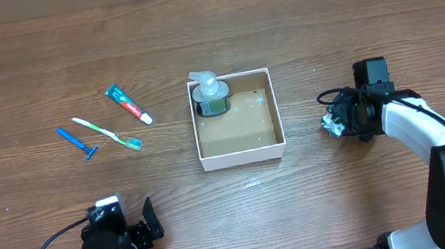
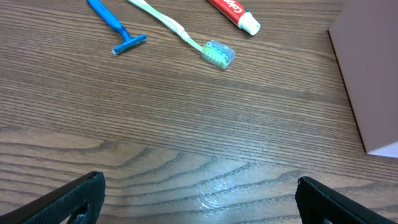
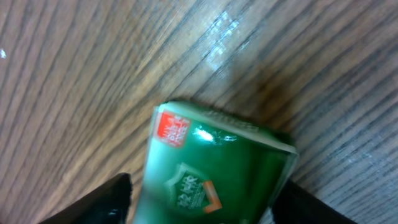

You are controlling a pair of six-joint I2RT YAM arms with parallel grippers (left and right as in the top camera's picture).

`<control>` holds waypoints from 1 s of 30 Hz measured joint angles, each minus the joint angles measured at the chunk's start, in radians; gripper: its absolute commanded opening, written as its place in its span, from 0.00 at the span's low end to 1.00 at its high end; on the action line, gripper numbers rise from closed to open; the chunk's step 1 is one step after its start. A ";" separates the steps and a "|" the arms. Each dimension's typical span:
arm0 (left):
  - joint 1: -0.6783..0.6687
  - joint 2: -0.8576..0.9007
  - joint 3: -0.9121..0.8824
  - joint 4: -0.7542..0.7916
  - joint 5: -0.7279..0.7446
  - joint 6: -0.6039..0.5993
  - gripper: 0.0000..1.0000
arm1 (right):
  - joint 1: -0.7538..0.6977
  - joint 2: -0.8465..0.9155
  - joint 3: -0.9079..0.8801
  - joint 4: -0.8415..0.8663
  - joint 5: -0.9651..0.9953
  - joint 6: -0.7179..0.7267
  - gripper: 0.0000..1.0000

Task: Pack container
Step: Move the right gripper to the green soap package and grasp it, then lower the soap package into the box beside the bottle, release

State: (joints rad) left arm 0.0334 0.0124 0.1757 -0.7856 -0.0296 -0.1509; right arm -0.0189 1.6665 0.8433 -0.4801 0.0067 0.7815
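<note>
Green packet point(image 3: 211, 168) with a red label sits between the right jaws, whose dark fingers point(image 3: 109, 202) press against its two sides. It is tilted, and whether it clears the wood-grain counter point(image 3: 74, 74) cannot be told. Well off to the left of those jaws stands the container point(image 1: 241, 155), square and shallow, with white walls and a brown floor. A pump bottle point(image 1: 210, 96) is upright in its far corner, on the side away from the right jaws.

The left jaws are spread wide with nothing between them, only bare counter. Ahead of them lies a toothbrush point(image 2: 180, 31) with a green-bristled head. A blue razor point(image 2: 115, 25) is just to its left and a red toothpaste tube point(image 2: 235, 12) is to its right. The container's wall rises farther right of these jaws.
</note>
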 measured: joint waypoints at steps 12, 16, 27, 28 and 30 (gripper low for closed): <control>0.000 0.000 0.000 0.000 0.000 0.000 1.00 | -0.001 0.015 0.013 -0.011 -0.011 -0.003 0.23; 0.000 0.000 0.000 0.000 0.000 0.000 1.00 | -0.001 0.026 0.060 -0.111 -0.026 -0.035 0.22; 0.000 0.000 0.000 0.000 0.000 0.000 1.00 | 0.004 0.036 0.577 -0.642 -0.094 -0.307 0.22; 0.000 0.000 0.000 0.000 0.000 0.000 1.00 | 0.008 0.033 0.619 -0.661 -0.109 -0.336 0.22; 0.000 0.000 0.000 0.000 0.000 0.000 1.00 | 0.032 0.024 0.708 -0.697 -0.158 -0.407 0.22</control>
State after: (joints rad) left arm 0.0334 0.0124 0.1757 -0.7853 -0.0296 -0.1509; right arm 0.0135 1.6905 1.5509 -1.1770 -0.1509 0.3740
